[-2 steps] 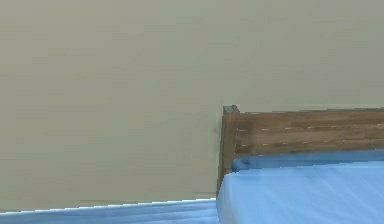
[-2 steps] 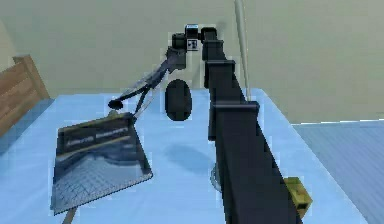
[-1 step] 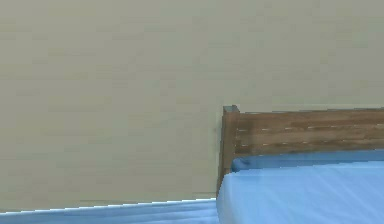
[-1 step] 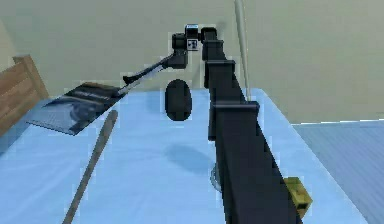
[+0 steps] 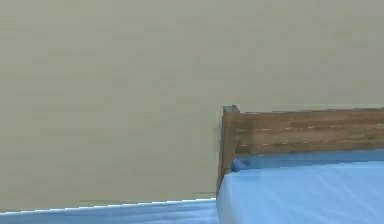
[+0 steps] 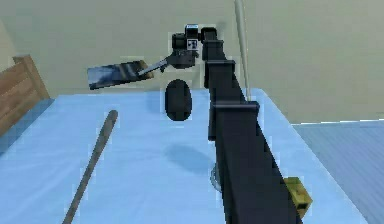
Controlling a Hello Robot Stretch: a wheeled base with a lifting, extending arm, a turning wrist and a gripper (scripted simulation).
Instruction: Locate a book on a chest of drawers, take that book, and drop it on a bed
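Arm: dark square bar, rises from the near bottom edge of the arm side view, right of middle, and reaches far out over the bed.
Yellow blocky thing: near, just right of the arm's low end; cannot tell what it is.
Bed: pale blue top, spreads under the arm from near to far. In the forward view it sits at lower right.
Long thin stick: grey-brown, lies on the bed left of the arm, running from near left to farther right.
White squares: two, with black marks, at the arm's far end.
Gripper: left of the squares, thin fingers pointing left. It is grasping the book, which hangs at the fingers' end.
Book: dark flat slab, slightly tilted, in the air above the bed's far left part, clear of the bed top, well apart from the stick.
Dark oval shape: below the gripper's body, just left of the arm; cannot tell what it is.
Headboard: brown wood at the far left. In the forward view it is slatted, at right against the wall, above a darker blue pillow.
Wall: plain beige, far behind the bed.
Thin pole: pale, upright, just right of the arm's far end.
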